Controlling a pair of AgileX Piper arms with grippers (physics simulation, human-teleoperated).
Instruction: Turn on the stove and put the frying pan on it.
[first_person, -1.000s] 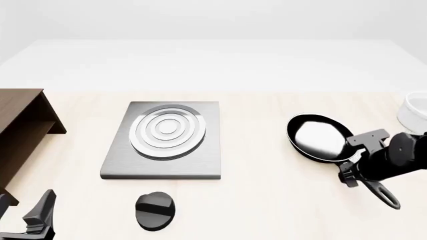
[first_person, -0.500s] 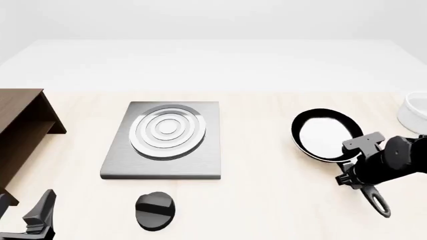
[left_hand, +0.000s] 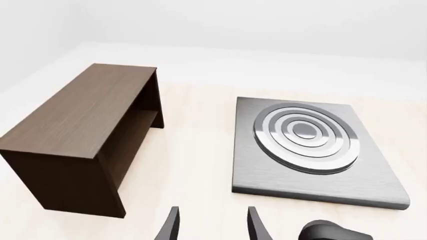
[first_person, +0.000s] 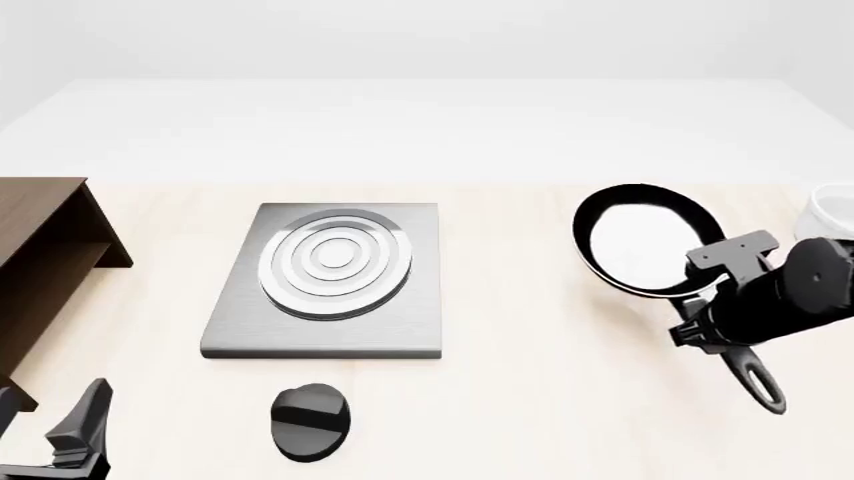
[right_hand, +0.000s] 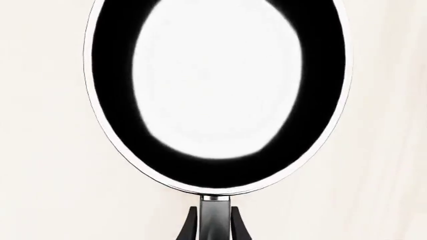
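Right gripper (first_person: 710, 318) is clamped on the handle of the frying pan (first_person: 645, 252), its fingers (right_hand: 235, 226) pinching the handle just behind the pan's rim in the right wrist view. Against the frames of a second ago, the pan has risen straight up in the front view and tilted, its glossy inside now facing the camera more fully; judged from this, it is lifted clear of the table (first_person: 534, 400) and the carry can begin. It remains well apart from the stove (first_person: 331, 280), which sits left of centre. Left gripper (left_hand: 212, 227) stands with fingers apart at the lower left corner of the front view, unmoved and holding nothing. Knob (first_person: 310, 421) lies just in front of the slab, apparently untouched, so switching on appears outstanding. Wooden cabinet (first_person: 47, 235) stands at the left edge.
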